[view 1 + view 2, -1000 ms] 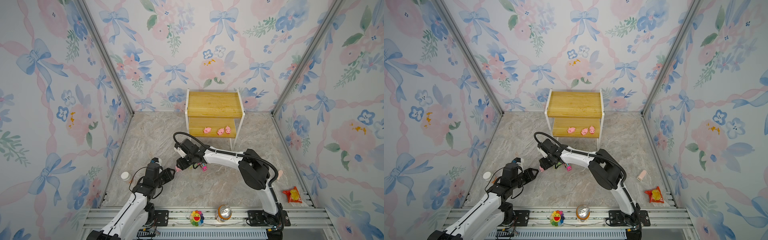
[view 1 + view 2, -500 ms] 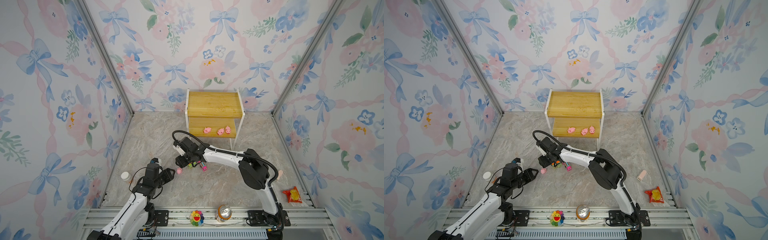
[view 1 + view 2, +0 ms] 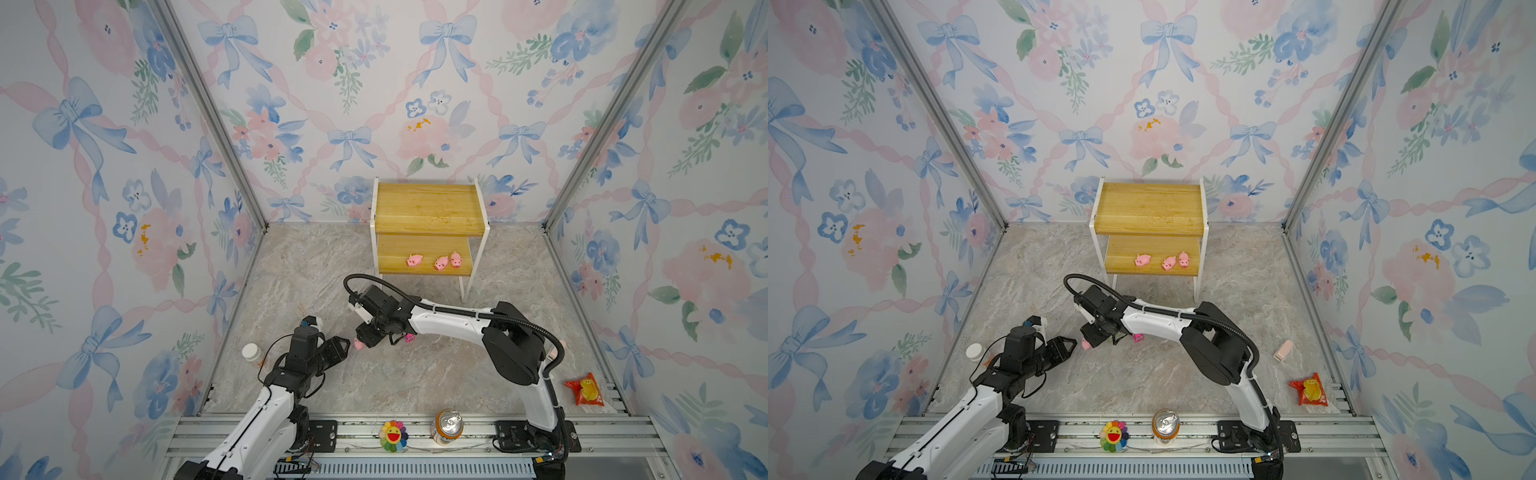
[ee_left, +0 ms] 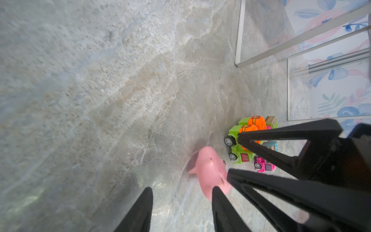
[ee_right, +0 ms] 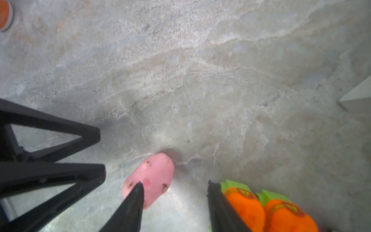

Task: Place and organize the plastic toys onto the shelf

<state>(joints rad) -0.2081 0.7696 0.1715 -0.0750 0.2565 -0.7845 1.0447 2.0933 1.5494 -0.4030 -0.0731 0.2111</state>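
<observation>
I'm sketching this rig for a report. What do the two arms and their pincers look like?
Both the left arm and right arm have white shells with black joints and wrist housings. A black ribbed cable loops along the right arm. The left pincer and right pincer are black, each finger an open triangular frame with a ribbed pad.
</observation>
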